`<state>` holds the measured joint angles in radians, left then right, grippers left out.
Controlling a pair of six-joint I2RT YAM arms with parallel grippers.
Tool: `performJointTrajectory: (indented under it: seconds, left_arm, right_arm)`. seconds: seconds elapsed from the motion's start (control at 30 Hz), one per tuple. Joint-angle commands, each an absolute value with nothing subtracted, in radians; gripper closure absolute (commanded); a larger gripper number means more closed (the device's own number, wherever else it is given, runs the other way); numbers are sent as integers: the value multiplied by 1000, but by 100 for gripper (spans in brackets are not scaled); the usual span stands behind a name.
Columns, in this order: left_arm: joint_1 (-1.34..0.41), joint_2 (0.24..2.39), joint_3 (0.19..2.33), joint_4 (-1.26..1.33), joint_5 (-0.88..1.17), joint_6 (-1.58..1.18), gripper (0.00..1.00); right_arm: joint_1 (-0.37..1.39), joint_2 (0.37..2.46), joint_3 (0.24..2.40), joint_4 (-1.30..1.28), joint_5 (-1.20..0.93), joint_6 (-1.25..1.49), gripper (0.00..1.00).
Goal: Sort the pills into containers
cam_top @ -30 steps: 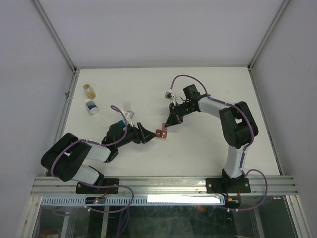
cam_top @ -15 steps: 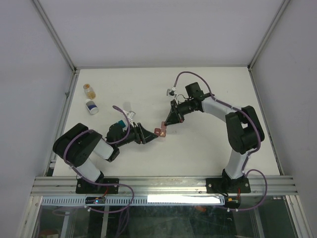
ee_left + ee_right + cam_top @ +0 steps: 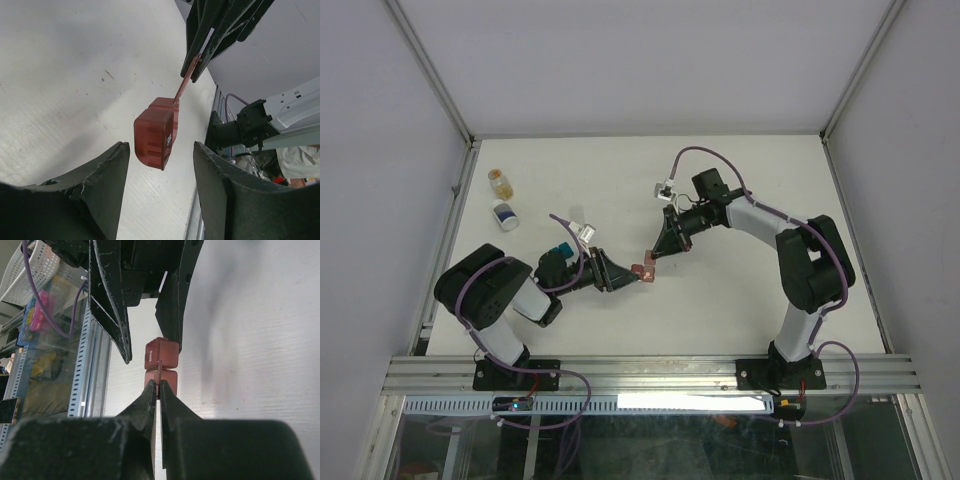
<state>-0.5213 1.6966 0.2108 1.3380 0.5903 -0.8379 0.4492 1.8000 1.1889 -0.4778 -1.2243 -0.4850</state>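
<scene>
The right gripper (image 3: pixel 159 390) keeps its fingers pressed together on the thin lid flap of the dark red container (image 3: pixel 156 132), which hangs just below its tips. Compared with a second ago, the left gripper (image 3: pixel 623 273) is narrower: its fingers are half spread and stand close on both sides of the box, not yet touching it. I judge it will soon clamp the body, so that the lid can be pulled open for pills.
</scene>
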Motion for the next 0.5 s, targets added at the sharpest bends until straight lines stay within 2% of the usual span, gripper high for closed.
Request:
performJointTrajectory:
  seconds: [0.0,0.17,0.47]
  left_arm:
    - [-511,1706,222,1474,630,-867,46]
    - [-511,1714,230,1477,645,-874,51]
    - [-511,1728,242,1479,663,-882,69]
  right_arm:
    - [463,1742,1203,-499,-1276,-531,99]
    - [468,1740,1205,-509,-1283,-543,99]
    - [476,1738,1211,-526,-1290,-557,99]
